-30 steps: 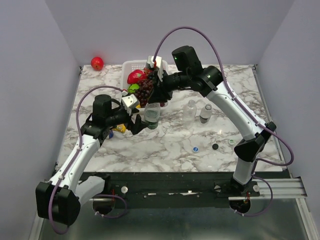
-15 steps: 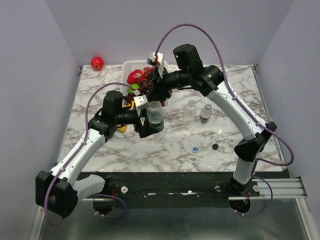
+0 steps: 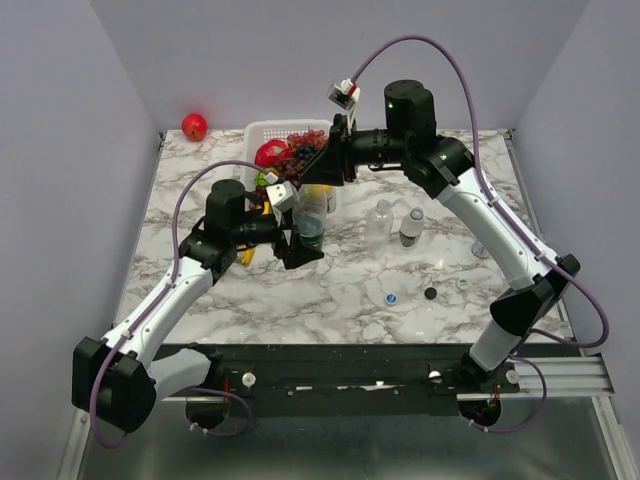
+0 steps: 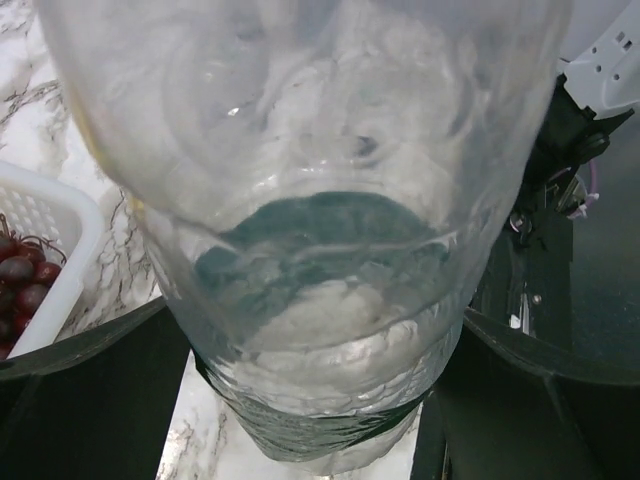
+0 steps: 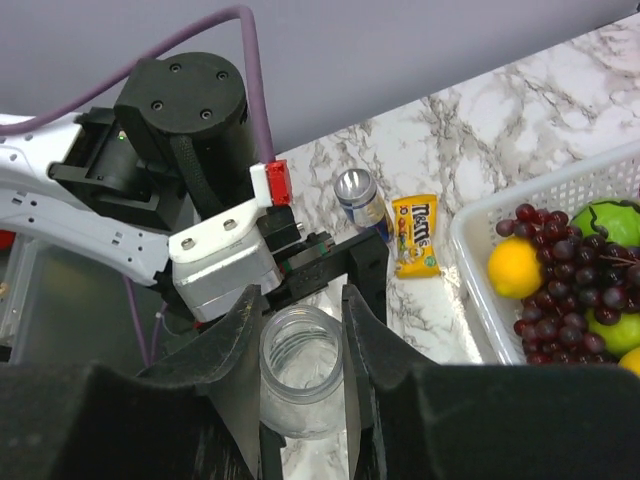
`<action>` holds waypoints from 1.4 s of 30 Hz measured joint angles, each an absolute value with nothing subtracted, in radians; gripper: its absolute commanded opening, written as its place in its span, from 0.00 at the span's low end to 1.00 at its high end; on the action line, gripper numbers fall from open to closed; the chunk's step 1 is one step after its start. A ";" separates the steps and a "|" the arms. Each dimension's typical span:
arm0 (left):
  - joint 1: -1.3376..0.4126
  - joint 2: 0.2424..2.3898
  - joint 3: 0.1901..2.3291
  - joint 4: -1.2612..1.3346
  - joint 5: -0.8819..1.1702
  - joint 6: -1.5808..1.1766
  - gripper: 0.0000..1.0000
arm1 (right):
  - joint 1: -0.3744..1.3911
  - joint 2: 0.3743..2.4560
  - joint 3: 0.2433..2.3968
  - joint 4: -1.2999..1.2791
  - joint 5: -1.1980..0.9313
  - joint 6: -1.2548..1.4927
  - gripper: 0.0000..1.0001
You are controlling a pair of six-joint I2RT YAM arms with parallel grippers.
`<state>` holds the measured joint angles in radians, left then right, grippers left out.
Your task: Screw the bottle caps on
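I count three loose caps on the bench [image 3: 340, 285]: the blue cap [image 3: 391, 298], the black cap [image 3: 430, 294] and the white-green cap [image 3: 464, 284], in a row near its front edge. There are four clear bottles too: one standing bottle [image 3: 379, 218] just beside a second standing bottle [image 3: 411, 226], one partly hidden under my right arm, and the open bottle [image 5: 297, 375] held between my arms. My right tool [image 5: 300, 330] is clamped on its bare threaded neck. My left tool [image 4: 315, 390] gapes wide around its lower body, and I cannot tell whether the fingers touch it. Also one drink can [image 5: 358, 195], one candy packet [image 5: 414, 233] and one basket [image 5: 560, 180] of fruit. The open bottle fills the left wrist view, hiding most of the bench.
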<state>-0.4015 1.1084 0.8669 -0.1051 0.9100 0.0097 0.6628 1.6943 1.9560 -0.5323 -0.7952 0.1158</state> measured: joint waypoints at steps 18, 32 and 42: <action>-0.407 1.130 0.865 0.053 0.955 -0.153 0.95 | 0.663 1.694 1.914 -0.458 -0.797 0.192 0.01; -0.408 1.137 0.862 0.039 0.971 -0.113 0.76 | 0.663 1.694 1.911 -0.458 -0.798 0.186 0.01; -0.406 1.138 0.861 -0.014 0.971 -0.010 0.48 | 0.663 1.679 1.909 -0.512 -0.793 0.118 0.69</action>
